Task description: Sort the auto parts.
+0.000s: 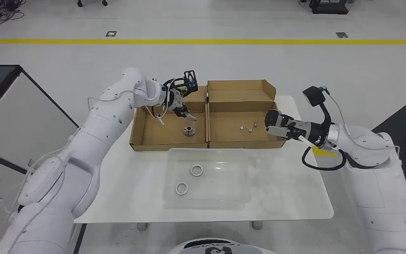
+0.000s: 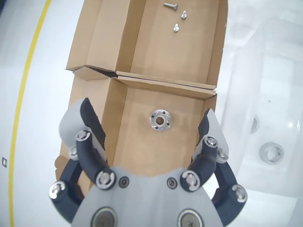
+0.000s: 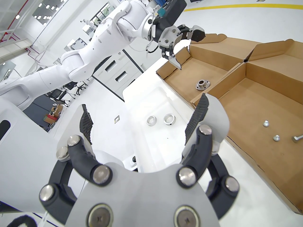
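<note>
Flange [image 2: 160,120] lies mid-frame in a cardboard box [image 2: 113,124] below the left gripper [image 2: 147,107], fingers spread; the right gripper [image 3: 144,100] gapes too, empty.

Flange [image 2: 160,120] flat in left box [image 1: 158,130], three bolts [image 2: 176,27] (one longer) in right box [image 1: 228,130], two rings [image 1: 196,170] in clear tray [image 1: 219,187]

So you've got two open cardboard boxes side by side along the far edge of the table [image 1: 304,190]. The left box [image 1: 144,134] holds a metal flange [image 1: 189,131] near its front right corner, and your left gripper [image 1: 184,105] hangs over its far right part. The right box [image 1: 225,132] has three small fasteners [image 1: 248,127] a bit right of centre, and your right gripper [image 1: 271,124] is at its right wall. A clear tray [image 1: 228,190] by the near edge has two metal rings [image 1: 197,170] in its left half.
</note>
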`<state>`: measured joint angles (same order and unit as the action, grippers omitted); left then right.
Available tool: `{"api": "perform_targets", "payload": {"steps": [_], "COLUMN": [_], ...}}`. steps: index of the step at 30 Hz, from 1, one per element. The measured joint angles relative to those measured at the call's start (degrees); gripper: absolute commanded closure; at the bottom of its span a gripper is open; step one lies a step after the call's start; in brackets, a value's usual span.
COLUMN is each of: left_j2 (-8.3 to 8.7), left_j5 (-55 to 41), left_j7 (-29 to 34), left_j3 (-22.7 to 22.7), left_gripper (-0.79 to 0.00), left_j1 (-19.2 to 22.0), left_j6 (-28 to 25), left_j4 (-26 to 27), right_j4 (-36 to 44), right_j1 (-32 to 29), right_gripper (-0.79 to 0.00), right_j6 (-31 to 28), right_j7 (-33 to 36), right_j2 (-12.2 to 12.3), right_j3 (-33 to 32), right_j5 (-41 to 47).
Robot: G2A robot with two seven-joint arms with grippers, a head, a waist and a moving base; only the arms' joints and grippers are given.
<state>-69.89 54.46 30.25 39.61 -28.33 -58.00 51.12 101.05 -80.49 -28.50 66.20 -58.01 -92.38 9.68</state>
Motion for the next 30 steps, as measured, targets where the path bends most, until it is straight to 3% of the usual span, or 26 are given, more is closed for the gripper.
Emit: {"api": "perform_targets", "payload": {"steps": [7,11,16,23,30], "left_j2": [6.92,9.7,12.71,15.89,16.15], "left_j5": [-10.2,-14.5,-16.1,-19.5,-21.2], "left_j7": [15.8,23.2,27.2,30.3,30.5], "left_j3": [10.3,14.9,16.8,17.7,18.1], "left_gripper": [-0.785,-0.785,-0.785,-0.785,-0.785], "left_j1": [-12.0,-18.3,-24.1,-29.3,-29.9], "left_j6": [3.5,7.2,11.1,14.2,14.5], "left_j4": [22.5,33.9,44.3,52.8,53.6], "right_j4": [0.0,0.0,0.0,0.0,0.0], "right_j1": [0.0,0.0,0.0,0.0,0.0], "right_gripper": [-0.785,-0.785,-0.785,-0.785,-0.785], "right_j6": [0.0,0.0,0.0,0.0,0.0], "right_j7": [0.0,0.0,0.0,0.0,0.0], "right_j2": [0.0,0.0,0.0,0.0,0.0], "right_j3": [0.0,0.0,0.0,0.0,0.0], "right_j5": [0.0,0.0,0.0,0.0,0.0]}}
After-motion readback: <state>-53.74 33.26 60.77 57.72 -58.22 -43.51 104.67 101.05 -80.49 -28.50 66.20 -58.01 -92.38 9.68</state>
